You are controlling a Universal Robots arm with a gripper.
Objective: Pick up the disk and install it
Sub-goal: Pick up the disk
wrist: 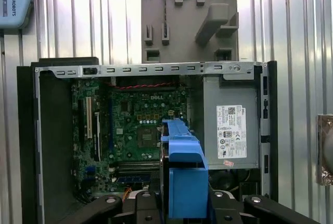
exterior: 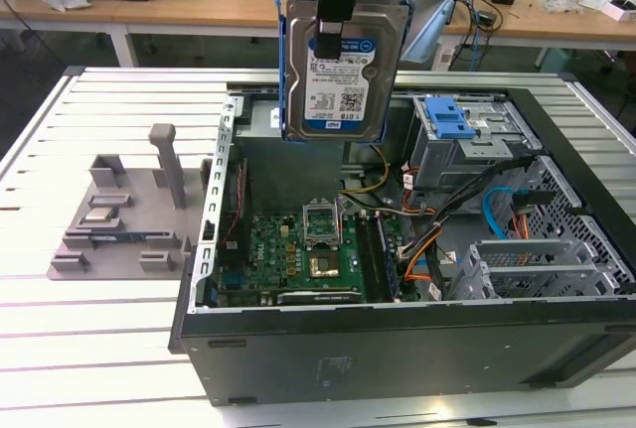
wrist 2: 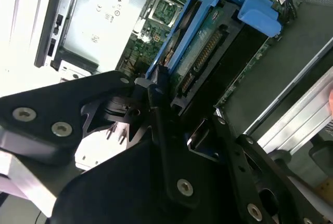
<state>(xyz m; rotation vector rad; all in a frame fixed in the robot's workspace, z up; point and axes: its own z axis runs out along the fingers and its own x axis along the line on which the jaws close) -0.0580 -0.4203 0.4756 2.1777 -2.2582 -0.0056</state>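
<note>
The disk [exterior: 343, 71], a silver hard drive with a white-and-blue label in a blue plastic bracket, hangs upright above the back of the open computer case [exterior: 397, 349]. My gripper [exterior: 331, 31] comes down from above and is shut on the disk's upper part. In the second wrist view the black fingers [wrist 2: 156, 104] clamp the disk [wrist 2: 208, 47] by its blue frame, connector edge showing. In the first wrist view the disk's blue bracket [wrist: 183, 177] points down at the case's inside, over the motherboard [wrist: 140, 125].
A drive cage with a blue latch [exterior: 449, 118] sits at the case's far right in the exterior view. Cables [exterior: 437, 219] cross the middle. A grey fixture [exterior: 124, 219] with a small square chip [exterior: 99, 214] lies on the slatted table at the left. The power supply [wrist: 231, 130] fills one corner.
</note>
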